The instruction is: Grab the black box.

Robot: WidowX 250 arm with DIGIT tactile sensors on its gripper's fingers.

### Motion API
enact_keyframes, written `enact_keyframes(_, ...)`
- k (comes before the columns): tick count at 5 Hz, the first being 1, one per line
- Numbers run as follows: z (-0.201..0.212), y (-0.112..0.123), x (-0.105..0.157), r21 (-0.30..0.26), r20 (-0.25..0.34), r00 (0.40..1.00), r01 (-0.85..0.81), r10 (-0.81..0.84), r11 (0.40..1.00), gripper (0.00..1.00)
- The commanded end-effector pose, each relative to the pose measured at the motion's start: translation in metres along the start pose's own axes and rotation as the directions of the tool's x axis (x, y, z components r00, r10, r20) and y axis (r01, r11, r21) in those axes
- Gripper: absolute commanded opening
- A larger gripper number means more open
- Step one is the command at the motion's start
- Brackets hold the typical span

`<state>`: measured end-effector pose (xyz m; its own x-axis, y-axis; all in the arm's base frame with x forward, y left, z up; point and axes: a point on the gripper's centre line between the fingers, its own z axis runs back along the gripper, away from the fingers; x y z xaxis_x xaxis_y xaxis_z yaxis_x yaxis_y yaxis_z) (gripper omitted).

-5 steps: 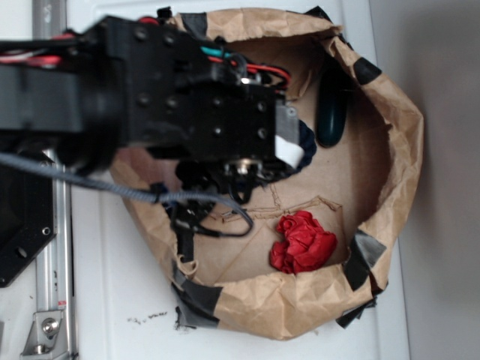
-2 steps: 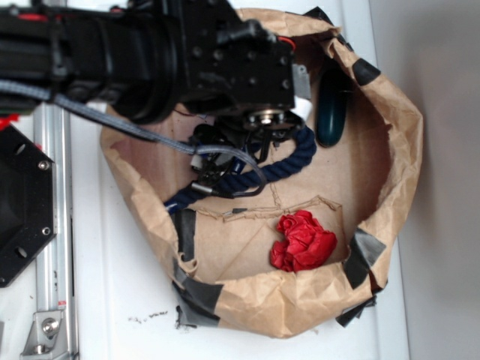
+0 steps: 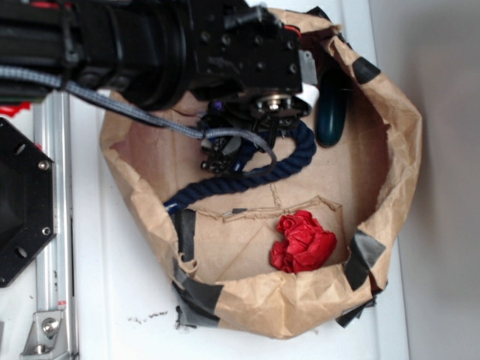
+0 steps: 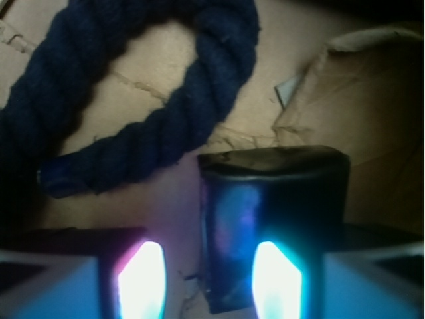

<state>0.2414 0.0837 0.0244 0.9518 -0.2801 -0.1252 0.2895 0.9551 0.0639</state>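
Jaws: we see them spread apart in the wrist view, their two lit inner faces showing, the right one over the black box (image 4: 272,222), gripping nothing. Whether either face touches the box we cannot tell.

Black box: we find it partly beneath the right jaw, lying on the brown paper floor of the paper basket (image 3: 390,187). In the exterior view the arm (image 3: 150,52) hides it.

Blue rope (image 4: 133,119): we note it curled just beside the box.

Dark oval thing (image 3: 331,112): we place it near the basket's wall, just beside the arm's end.

Red wad (image 3: 302,241): we log it on the basket floor, well apart from the jaws.

Desk (image 3: 112,300): white, carrying the basket.
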Motion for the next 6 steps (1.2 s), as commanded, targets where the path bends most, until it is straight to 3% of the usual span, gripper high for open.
enact_keyframes(1,0.019,0.001,-0.032,-0.055,0.071,0.997,0.022,-0.019,0.998,1.00)
enact_keyframes(2,0.029,0.008,-0.042,-0.040,0.106,0.994,-0.027,0.031,0.999,1.00)
enact_keyframes(3,0.021,0.024,-0.047,-0.051,0.091,0.993,-0.074,0.079,0.996,1.00)
enact_keyframes(4,0.014,0.025,-0.029,-0.080,0.081,0.996,-0.035,0.041,0.996,1.00)
enact_keyframes(6,0.007,0.015,-0.005,-0.060,0.045,0.999,0.015,-0.013,0.998,1.00)
